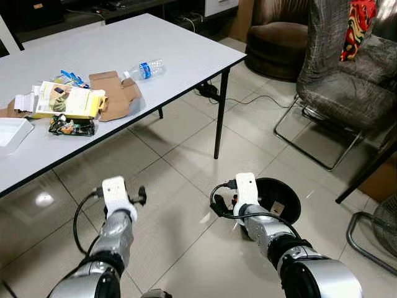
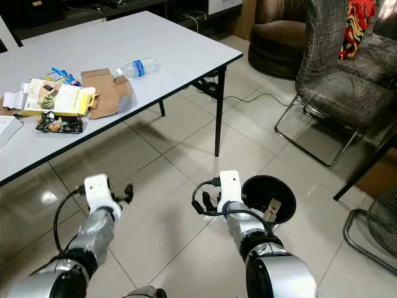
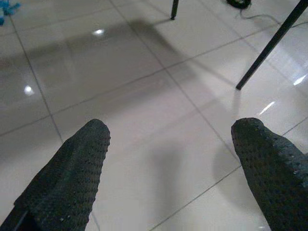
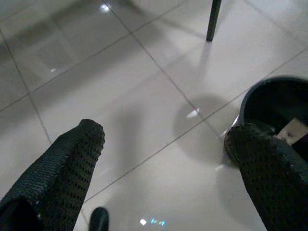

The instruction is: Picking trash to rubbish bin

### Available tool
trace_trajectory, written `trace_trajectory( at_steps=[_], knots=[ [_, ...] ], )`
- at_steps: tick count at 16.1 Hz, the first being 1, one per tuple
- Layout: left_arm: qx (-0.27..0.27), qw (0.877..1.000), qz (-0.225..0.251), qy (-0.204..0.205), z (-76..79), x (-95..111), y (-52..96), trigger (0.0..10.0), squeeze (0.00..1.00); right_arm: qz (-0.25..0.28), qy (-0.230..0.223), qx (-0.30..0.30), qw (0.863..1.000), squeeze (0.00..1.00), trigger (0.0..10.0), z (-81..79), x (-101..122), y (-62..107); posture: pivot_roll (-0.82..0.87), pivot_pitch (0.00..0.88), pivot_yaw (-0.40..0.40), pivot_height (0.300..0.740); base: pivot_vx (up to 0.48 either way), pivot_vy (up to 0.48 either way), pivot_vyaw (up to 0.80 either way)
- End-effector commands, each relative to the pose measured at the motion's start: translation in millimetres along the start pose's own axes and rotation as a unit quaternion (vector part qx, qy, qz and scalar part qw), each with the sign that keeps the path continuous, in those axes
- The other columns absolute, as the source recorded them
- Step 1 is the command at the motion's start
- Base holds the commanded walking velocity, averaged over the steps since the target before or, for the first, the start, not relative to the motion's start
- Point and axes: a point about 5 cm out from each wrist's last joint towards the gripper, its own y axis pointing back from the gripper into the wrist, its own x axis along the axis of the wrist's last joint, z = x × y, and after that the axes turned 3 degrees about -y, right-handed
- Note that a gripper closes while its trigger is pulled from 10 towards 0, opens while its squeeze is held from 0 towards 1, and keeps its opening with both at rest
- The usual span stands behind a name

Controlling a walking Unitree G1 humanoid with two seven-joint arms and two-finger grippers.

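Trash lies on the white table (image 1: 186, 49): a clear plastic bottle (image 1: 144, 69), a flattened brown cardboard piece (image 1: 115, 93), a yellow box (image 1: 68, 100), a dark packet (image 1: 72, 127) and a blue wrapper (image 1: 73, 77). A round black rubbish bin (image 1: 279, 198) stands on the floor, just to the right of my right wrist, with a scrap (image 1: 277, 208) inside it. My left gripper (image 3: 173, 127) is open over bare tiles. High above the floor, my right gripper (image 4: 166, 130) is open and holds nothing, with the bin's rim (image 4: 274, 96) below one finger.
A white tray (image 1: 12, 133) sits at the table's left edge. The black table leg (image 1: 219, 112) stands ahead of the bin. A metal-framed chair (image 1: 347, 87) and a brown armchair (image 1: 279, 37) are to the right, with a cable (image 1: 260, 99) on the tiles.
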Motion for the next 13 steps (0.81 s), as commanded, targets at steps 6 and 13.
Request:
trace_trajectory(
  at_steps=[6,13],
  knots=[
    [0.012,1.0,-0.015,-0.017,-7.3,-22.4,9.5,10.0,0.0,-0.025,-0.039,0.01,0.999,0.0,10.0,9.0,-13.8,3.4,-0.03,0.05,0.001,0.74,0.0,0.0,0.0],
    [-0.006,0.999,0.018,-0.039,1.6,-10.0,7.1,10.0,0.0,0.01,-0.024,0.042,0.999,0.0,10.0,-4.9,1.2,0.3,-0.02,0.064,0.011,0.74,0.0,0.0,0.0]
  ],
)
